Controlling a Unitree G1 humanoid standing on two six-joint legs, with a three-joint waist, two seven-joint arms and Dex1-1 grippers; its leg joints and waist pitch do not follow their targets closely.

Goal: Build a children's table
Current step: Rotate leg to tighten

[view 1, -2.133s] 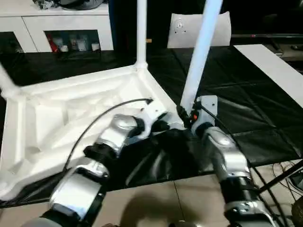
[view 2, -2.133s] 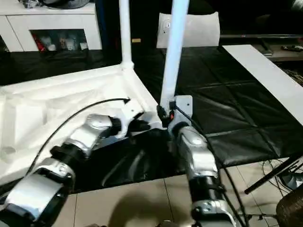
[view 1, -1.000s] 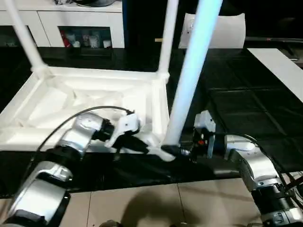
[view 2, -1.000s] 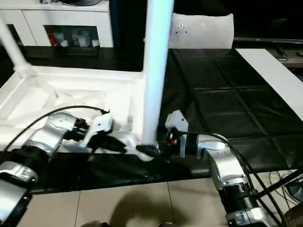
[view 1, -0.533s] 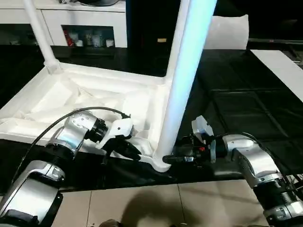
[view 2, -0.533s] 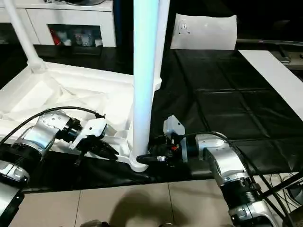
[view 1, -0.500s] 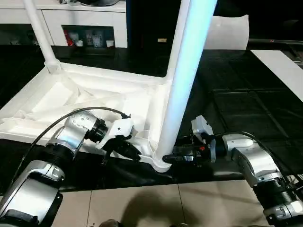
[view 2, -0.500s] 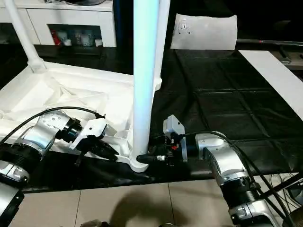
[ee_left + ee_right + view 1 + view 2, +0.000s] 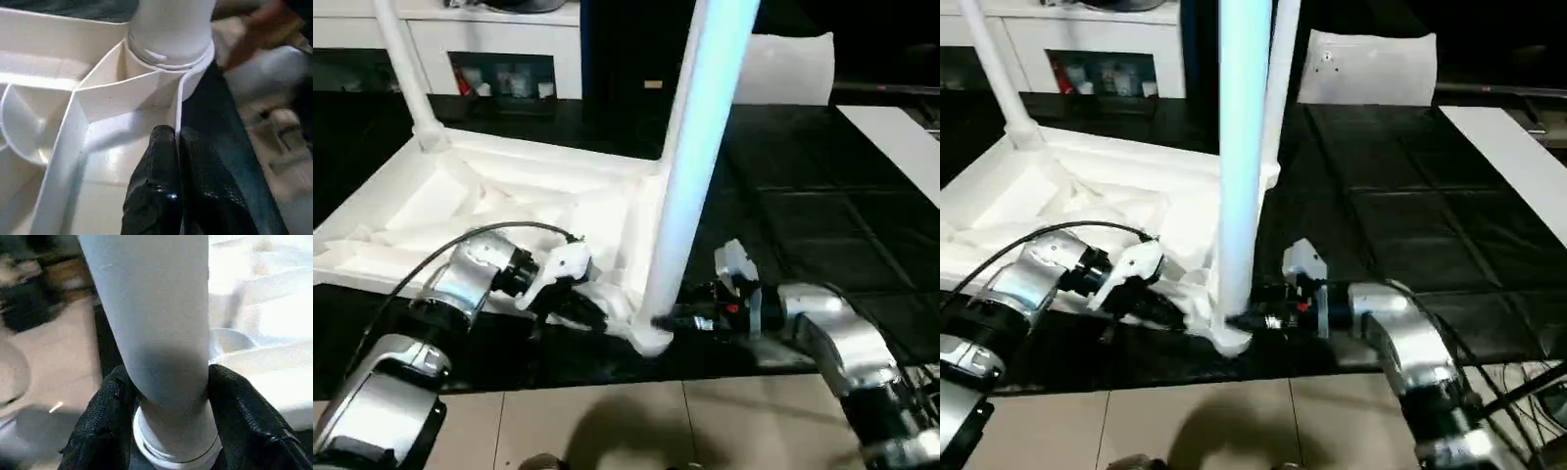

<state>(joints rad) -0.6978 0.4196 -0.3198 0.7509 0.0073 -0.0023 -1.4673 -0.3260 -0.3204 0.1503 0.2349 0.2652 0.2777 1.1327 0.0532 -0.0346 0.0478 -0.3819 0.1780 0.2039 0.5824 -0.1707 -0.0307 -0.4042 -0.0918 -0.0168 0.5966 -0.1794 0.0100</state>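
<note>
Since half a second ago: right gripper (image 9: 168,431) unchanged at the near leg (image 9: 690,186), its two black fingers (image 9: 100,431) still on either side of the leg's base and touching it, clamped around the tube just above the socket; left gripper (image 9: 178,161) unchanged in its place on the rim

Children's table (image 9: 489,215): white plastic, lying upside down on a black mat (image 9: 822,225), ribbed underside facing up. Rectangular top with raised rim and round corner sockets

Legs: three visible standing upright from corner sockets. Near leg at the near right corner, seated in its socket (image 9: 168,54), thick tube with a bluish cast. Far right leg (image 9: 1278,88) behind it at the far right corner. Far left leg (image 9: 406,73) at the far left corner

Left gripper: closed, both black fingers (image 9: 156,186) pressed together over the thin upright rim of the top, pinching it just beside the near right socket. Silver forearm with a black cable looping over it

Right gripper: reaches in level from the right, closed on the near leg at its lowest part, close to the socket collar

Surroundings: pale tiled floor (image 9: 607,421) at the near edge of the mat; white cabinet (image 9: 470,39) with small items on a shelf at the far left; flat whitish bag (image 9: 1366,69) standing at the far side; white board (image 9: 1508,147) lying along the right of the mat
</note>
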